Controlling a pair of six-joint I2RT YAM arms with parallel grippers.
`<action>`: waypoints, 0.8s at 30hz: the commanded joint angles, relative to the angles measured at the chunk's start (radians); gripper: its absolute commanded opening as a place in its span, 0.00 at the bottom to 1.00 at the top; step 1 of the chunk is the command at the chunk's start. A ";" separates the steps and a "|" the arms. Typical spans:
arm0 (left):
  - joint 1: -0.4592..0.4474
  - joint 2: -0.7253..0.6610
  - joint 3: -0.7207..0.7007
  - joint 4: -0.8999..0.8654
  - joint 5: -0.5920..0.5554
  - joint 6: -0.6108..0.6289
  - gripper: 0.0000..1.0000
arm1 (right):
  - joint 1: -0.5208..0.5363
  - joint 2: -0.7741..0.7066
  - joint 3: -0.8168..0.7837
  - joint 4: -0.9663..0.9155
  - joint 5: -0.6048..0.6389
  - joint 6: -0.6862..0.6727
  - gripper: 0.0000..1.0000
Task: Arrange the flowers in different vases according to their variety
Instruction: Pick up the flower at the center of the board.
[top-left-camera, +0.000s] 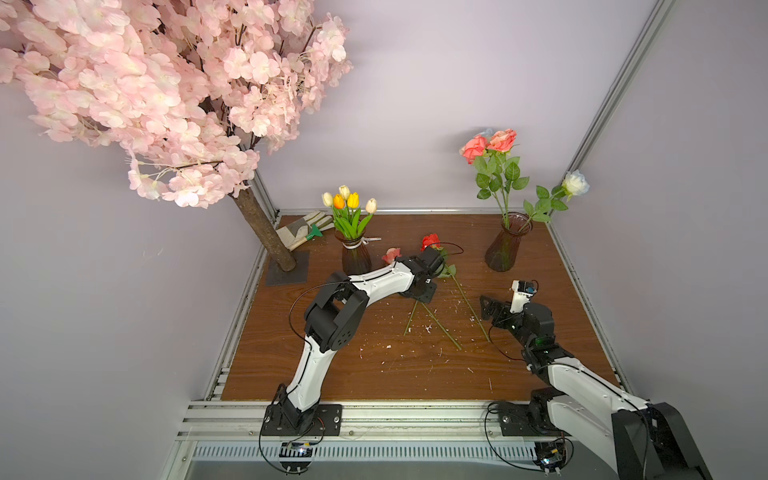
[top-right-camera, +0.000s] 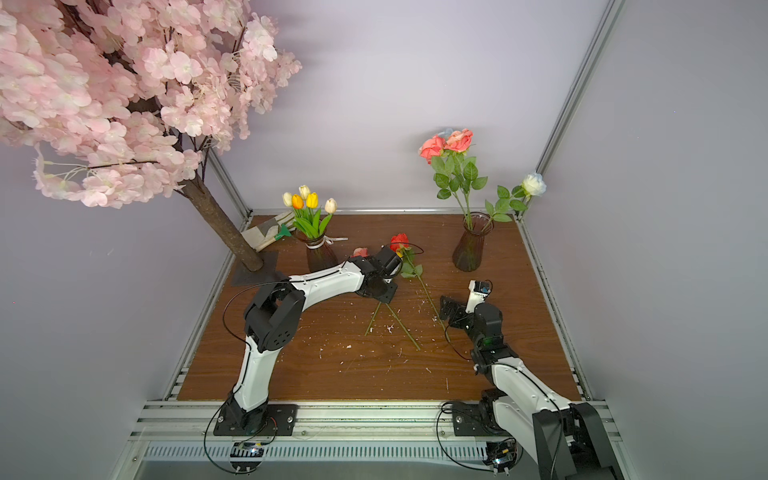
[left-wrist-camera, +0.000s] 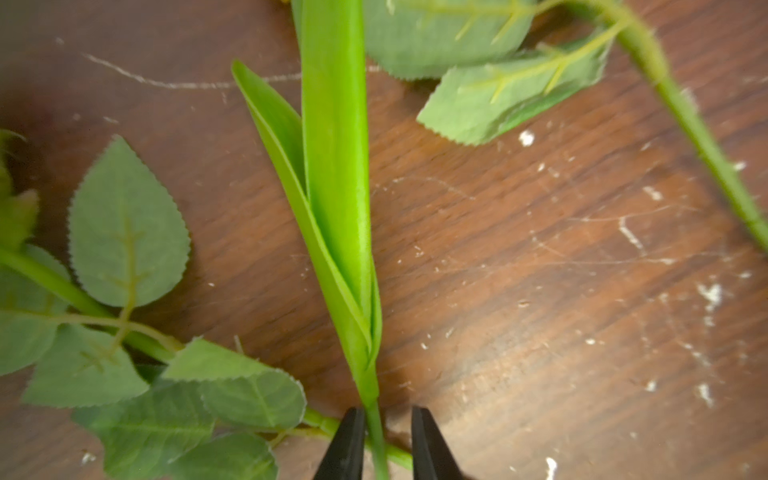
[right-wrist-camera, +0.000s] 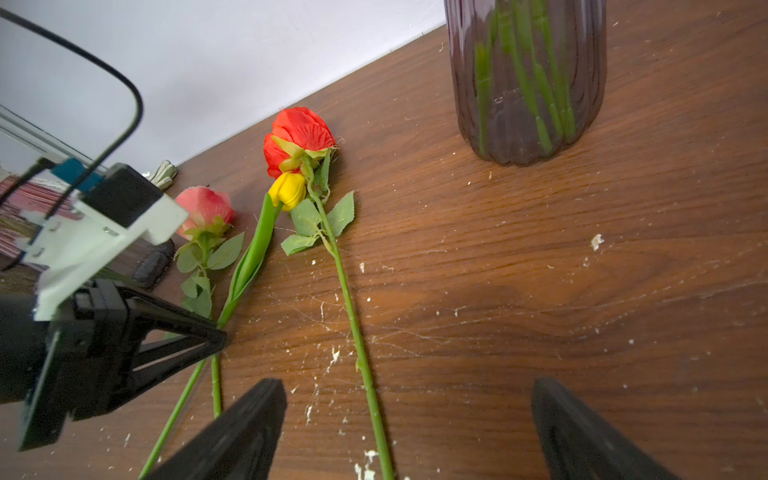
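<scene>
Three flowers lie on the wooden table (top-left-camera: 374, 365): a yellow tulip (right-wrist-camera: 287, 190), a red rose (right-wrist-camera: 299, 133) and a pink rose (right-wrist-camera: 203, 208). My left gripper (left-wrist-camera: 385, 411) is down over their crossing stems. Its jaws stand narrowly apart around the tulip stem (left-wrist-camera: 376, 432), one finger against it, a gap on the other side. My right gripper (right-wrist-camera: 407, 386) hangs wide open above the red rose's stem (right-wrist-camera: 357, 332), holding nothing. The ribboned vase (top-left-camera: 356, 257) holds several tulips. The other vase (top-left-camera: 503, 247) holds pink and white roses.
A big pink blossom tree (top-left-camera: 166, 104) stands at the back left on a dark base plate (top-left-camera: 289, 270), with work gloves (top-left-camera: 303, 228) behind it. White crumbs are scattered over the table. Aluminium rails edge the table.
</scene>
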 joint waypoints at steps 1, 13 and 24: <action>-0.009 0.028 0.013 -0.031 -0.023 0.010 0.24 | 0.005 -0.003 0.036 0.014 -0.017 0.004 1.00; -0.009 0.017 0.016 -0.031 -0.036 0.005 0.05 | 0.005 -0.006 0.036 0.014 -0.017 0.004 1.00; -0.012 -0.188 -0.030 0.043 -0.108 0.006 0.00 | 0.005 -0.008 0.035 0.013 -0.018 0.003 0.99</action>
